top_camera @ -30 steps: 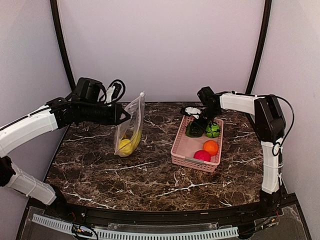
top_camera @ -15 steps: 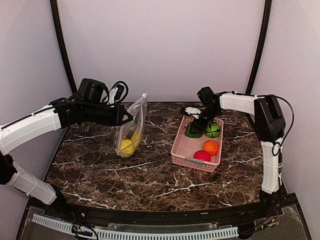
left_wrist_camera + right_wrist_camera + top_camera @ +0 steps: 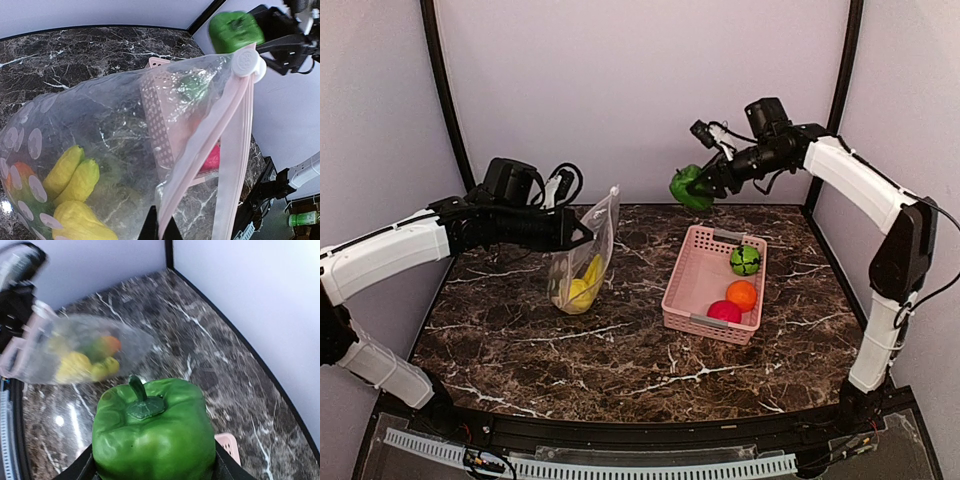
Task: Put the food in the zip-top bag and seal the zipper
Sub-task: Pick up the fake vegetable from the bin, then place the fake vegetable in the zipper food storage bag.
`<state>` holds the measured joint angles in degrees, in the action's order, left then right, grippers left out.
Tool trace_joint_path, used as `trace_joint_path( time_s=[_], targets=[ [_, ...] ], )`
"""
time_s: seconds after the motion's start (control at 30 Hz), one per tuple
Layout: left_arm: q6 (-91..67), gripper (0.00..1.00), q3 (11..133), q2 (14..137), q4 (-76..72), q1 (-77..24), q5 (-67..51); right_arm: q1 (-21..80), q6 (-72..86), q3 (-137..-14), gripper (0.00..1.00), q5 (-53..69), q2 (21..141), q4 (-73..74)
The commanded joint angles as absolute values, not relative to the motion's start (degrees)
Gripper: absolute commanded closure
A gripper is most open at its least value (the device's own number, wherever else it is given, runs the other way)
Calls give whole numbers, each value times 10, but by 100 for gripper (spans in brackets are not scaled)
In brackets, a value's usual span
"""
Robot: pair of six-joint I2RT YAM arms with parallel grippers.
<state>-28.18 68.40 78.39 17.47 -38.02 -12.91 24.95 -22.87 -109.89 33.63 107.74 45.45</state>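
My left gripper [image 3: 582, 236] is shut on the zipper edge [image 3: 200, 150] of the zip-top bag [image 3: 582, 262] and holds it upright, its bottom on the table. Yellow food [image 3: 75, 180] lies inside the bag. My right gripper [image 3: 705, 190] is shut on a green pepper [image 3: 689, 186] and holds it high in the air, above the back left corner of the pink basket [image 3: 685, 300] and right of the bag. The pepper fills the lower middle of the right wrist view [image 3: 155, 435]. A green ball with dark stripes, an orange [image 3: 742, 294] and a red-pink ball [image 3: 724, 312] lie in the basket.
The bag's white slider [image 3: 246, 61] sits at the top end of the zipper. The marble table [image 3: 620, 360] is walled by dark posts and pale panels at the back and sides.
My right gripper has lifted the green pepper out of the basket and carried it up and to the left. The left gripper has barely moved.
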Motion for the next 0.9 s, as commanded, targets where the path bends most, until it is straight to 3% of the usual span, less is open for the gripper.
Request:
trace_joint_path(
  time_s=[0.0, 0.37, 0.87],
  targets=[
    [-305, 99, 686, 786, 153, -377, -142, 258, -149, -1141, 53, 530, 1043, 442],
    [-334, 99, 691, 777, 149, -377, -132, 357, 17, -1136, 51, 729, 1054, 312],
    [-400, 99, 694, 738, 127, -377, -154, 442, 142, -1134, 49, 723, 1123, 121]
  ],
)
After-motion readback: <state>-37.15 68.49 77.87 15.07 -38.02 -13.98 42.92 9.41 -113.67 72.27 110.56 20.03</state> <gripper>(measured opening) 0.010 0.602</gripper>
